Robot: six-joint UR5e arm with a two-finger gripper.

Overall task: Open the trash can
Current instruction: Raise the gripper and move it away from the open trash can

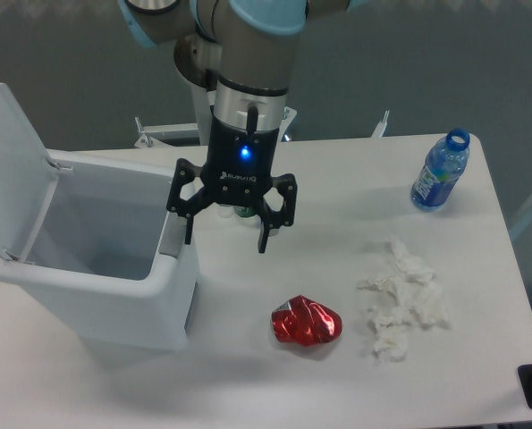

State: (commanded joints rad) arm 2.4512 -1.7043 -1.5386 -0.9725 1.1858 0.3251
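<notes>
Tool (225, 239) wide, empty, at open trash can (96, 295) right rim; lid upright

place: robotics lab | evidence: arm (239, 54) mounted at far edge of bare white table (337, 179) | plain grey backdrop (426, 63) | staged test items: bottle (440, 170), tissues (401, 299)

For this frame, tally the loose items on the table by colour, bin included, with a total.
White: 2, the trash can, lid up, and the crumpled tissues
Red: 1, the crumpled foil wrapper
Blue: 1, the water bottle
Green: 1, the item partly hidden behind the gripper
Total: at least 5
The gripper is not counted.
</notes>
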